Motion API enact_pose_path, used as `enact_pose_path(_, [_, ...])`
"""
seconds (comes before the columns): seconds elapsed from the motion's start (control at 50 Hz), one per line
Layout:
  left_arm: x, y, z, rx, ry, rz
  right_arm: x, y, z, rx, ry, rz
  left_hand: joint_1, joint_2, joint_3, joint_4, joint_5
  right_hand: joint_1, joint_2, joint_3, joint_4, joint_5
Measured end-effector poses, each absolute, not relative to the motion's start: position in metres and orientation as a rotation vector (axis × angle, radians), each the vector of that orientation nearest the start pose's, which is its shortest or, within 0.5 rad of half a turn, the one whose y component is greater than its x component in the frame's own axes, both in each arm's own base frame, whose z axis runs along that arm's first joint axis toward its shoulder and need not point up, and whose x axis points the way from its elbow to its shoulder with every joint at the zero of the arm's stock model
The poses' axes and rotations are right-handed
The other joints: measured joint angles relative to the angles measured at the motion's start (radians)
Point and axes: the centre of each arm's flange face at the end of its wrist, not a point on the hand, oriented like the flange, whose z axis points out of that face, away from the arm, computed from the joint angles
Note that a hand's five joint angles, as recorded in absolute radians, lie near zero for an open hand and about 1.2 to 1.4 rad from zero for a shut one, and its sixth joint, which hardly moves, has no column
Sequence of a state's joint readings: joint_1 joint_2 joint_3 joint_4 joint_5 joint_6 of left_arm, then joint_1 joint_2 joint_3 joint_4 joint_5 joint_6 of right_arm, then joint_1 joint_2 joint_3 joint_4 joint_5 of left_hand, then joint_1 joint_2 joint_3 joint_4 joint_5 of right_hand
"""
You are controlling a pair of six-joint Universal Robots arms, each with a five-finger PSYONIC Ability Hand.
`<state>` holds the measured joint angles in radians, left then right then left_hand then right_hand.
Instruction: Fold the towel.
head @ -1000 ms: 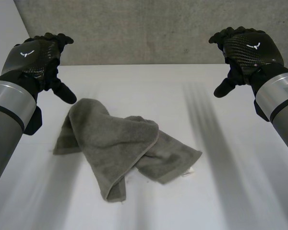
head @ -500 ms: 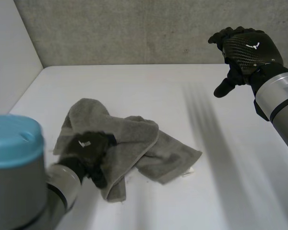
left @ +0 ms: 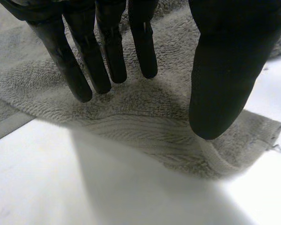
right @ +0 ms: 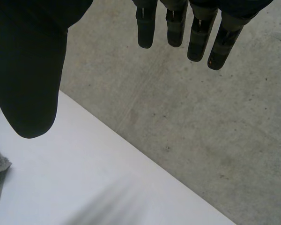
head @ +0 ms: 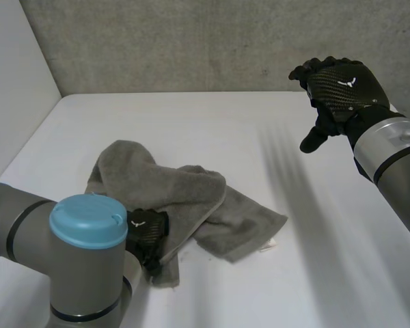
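A: Left hand (head: 147, 234), lower left of frame?
B: Over the towel's (head: 184, 195) near corner. Fingers straight, thumb spread, gripping nothing. Contact unclear.
A: Towel?
B: Crumpled on the bench (head: 212, 123), left of centre. Long axis runs left to right, dipping toward lower right.
A: Right hand (head: 338, 89)?
B: Upper right, raised above the bench, fingers relaxed, empty.
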<state>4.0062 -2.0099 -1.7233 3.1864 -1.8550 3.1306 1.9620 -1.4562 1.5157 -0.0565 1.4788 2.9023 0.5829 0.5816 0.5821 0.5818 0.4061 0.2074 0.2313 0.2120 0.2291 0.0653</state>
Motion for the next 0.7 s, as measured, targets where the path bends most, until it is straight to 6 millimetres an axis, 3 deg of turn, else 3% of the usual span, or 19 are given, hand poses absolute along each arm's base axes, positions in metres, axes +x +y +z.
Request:
enact_pose_path(0.34, [-0.288, -0.170, 0.126, 0.764, 2.716, -1.608, 0.257, -0.256, 0.288, -0.767, 1.998, -2.072, 0.017, 0.019, 0.019, 0.019, 0.020, 0.000, 0.000, 0.000, 0.000, 0.000])
enact_pose_path(0.7, [-0.306, -0.155, 0.130, 0.860, 2.711, -1.658, 0.257, -0.258, 0.280, -0.776, 2.024, -2.045, -0.009, -0.010, -0.010, -0.011, -0.011, 0.000, 0.000, 0.000, 0.000, -0.001])
